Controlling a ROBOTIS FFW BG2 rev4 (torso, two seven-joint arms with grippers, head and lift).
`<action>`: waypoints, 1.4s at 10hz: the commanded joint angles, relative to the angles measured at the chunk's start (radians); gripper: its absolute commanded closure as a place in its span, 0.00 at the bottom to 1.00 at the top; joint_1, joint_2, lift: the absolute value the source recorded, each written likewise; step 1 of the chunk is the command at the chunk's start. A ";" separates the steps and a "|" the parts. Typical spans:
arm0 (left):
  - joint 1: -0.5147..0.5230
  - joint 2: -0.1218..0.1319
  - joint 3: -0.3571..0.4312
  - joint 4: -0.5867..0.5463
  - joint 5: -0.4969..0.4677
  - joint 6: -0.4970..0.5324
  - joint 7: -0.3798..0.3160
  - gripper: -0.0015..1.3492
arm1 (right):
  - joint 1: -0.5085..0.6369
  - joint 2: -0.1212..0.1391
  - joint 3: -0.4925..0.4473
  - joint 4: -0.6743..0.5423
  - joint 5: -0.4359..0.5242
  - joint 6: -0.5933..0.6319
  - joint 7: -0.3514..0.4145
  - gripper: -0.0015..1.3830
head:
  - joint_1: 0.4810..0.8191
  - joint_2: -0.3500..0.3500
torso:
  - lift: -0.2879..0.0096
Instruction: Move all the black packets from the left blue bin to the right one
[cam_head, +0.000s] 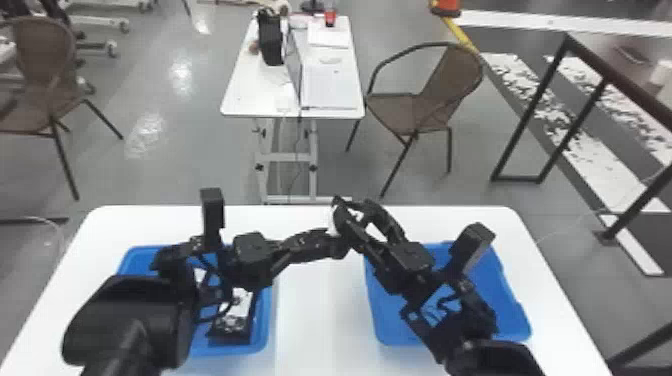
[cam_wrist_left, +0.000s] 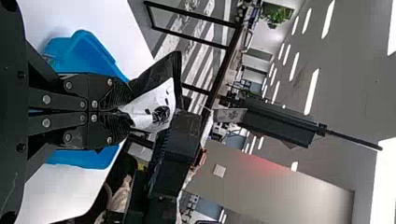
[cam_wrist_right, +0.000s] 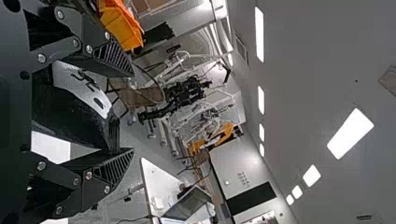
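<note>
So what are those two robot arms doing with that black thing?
The left gripper is squeezing a black-and-white packet, held up over the table. The right gripper has its open fingers on either side of the same packet, so it looks like one arm is handing it to the other. At least one more packet is lying in the left blue bin.

No text, label, number or sign can be read
</note>
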 joint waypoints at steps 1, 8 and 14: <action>-0.007 -0.008 -0.002 0.003 -0.004 -0.001 0.000 0.89 | -0.024 -0.001 0.022 0.043 -0.043 0.006 0.024 0.43 | 0.63 0.37 | 0.97; 0.030 -0.008 0.035 0.003 0.048 0.002 0.090 0.55 | -0.018 0.000 0.031 0.086 -0.106 -0.050 0.041 0.92 | 0.63 0.41 | 0.97; 0.235 -0.015 0.271 -0.172 0.122 0.000 0.218 0.09 | -0.056 -0.020 -0.174 0.262 -0.066 -0.077 0.041 0.92 | 0.63 0.41 | 0.97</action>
